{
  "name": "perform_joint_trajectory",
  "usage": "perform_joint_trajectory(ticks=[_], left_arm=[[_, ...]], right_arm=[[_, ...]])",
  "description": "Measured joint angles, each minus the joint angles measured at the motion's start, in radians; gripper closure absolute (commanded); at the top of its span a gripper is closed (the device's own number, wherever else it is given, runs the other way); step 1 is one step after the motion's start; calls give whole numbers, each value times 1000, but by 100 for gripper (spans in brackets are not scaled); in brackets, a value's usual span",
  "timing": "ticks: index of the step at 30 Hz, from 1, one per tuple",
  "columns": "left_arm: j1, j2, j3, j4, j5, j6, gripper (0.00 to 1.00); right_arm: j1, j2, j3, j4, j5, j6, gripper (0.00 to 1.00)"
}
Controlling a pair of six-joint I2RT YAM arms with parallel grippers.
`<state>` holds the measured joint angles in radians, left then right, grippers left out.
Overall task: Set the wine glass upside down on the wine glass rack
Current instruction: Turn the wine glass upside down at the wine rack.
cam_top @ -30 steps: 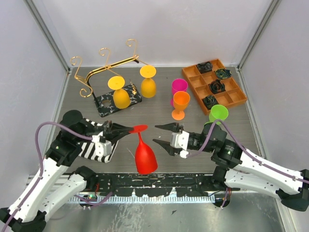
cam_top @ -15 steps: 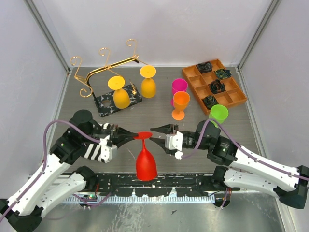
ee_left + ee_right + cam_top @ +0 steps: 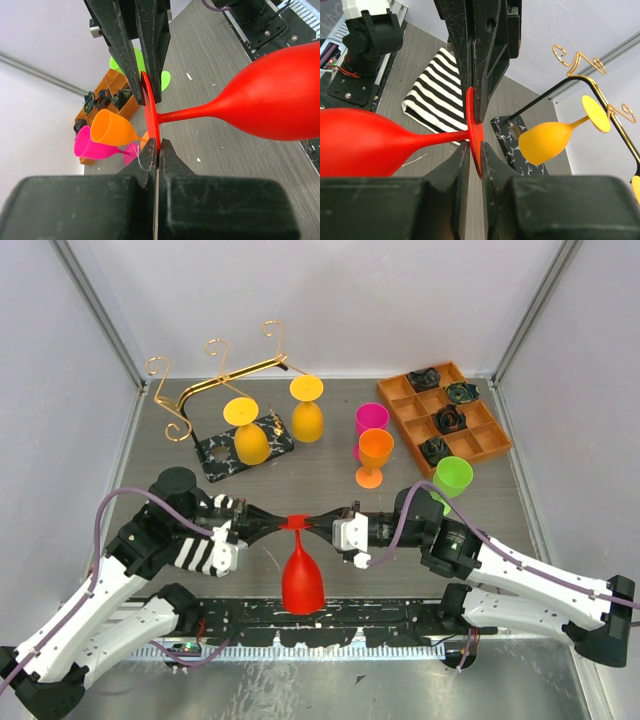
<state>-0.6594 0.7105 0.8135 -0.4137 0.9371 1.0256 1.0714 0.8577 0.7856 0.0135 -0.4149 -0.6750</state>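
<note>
The red wine glass hangs upside down over the table's near edge, bowl down and flat foot on top. From the left, my left gripper is shut on the foot's rim. Opposite it, my right gripper has its fingertips closing on either side of the same foot. The gold wine glass rack on its marbled base stands at the back left, with two yellow glasses hanging upside down from it.
Pink, orange and green glasses stand upright right of centre. An orange compartment tray with dark items sits at the back right. A striped cloth lies under my left arm.
My left gripper carried the red glass slightly right and toward the near edge. The right gripper moved in from the right and narrowed its jaws around the foot.
</note>
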Motion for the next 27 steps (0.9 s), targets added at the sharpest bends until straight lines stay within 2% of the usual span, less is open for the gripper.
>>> perform_joint_trajectory(ticks=[2, 7, 12, 16, 21, 27], left_arm=[[0, 0, 0, 0, -5, -1, 94], [0, 0, 0, 8, -22, -29, 58], [-2, -19, 0, 40, -75, -142, 33], [-3, -50, -2, 114, -168, -305, 31], [-3, -79, -2, 198, -348, -568, 29], [-3, -96, -31, 270, -487, -868, 30]], right_arm=[[0, 6, 0, 0, 0, -4, 99], [3, 11, 0, -19, 5, -16, 99], [2, -11, 0, -28, 82, -45, 99], [1, -48, 0, -44, 147, -85, 99], [1, -68, 0, -48, 247, -141, 99], [1, -60, 3, -12, 341, -201, 99]])
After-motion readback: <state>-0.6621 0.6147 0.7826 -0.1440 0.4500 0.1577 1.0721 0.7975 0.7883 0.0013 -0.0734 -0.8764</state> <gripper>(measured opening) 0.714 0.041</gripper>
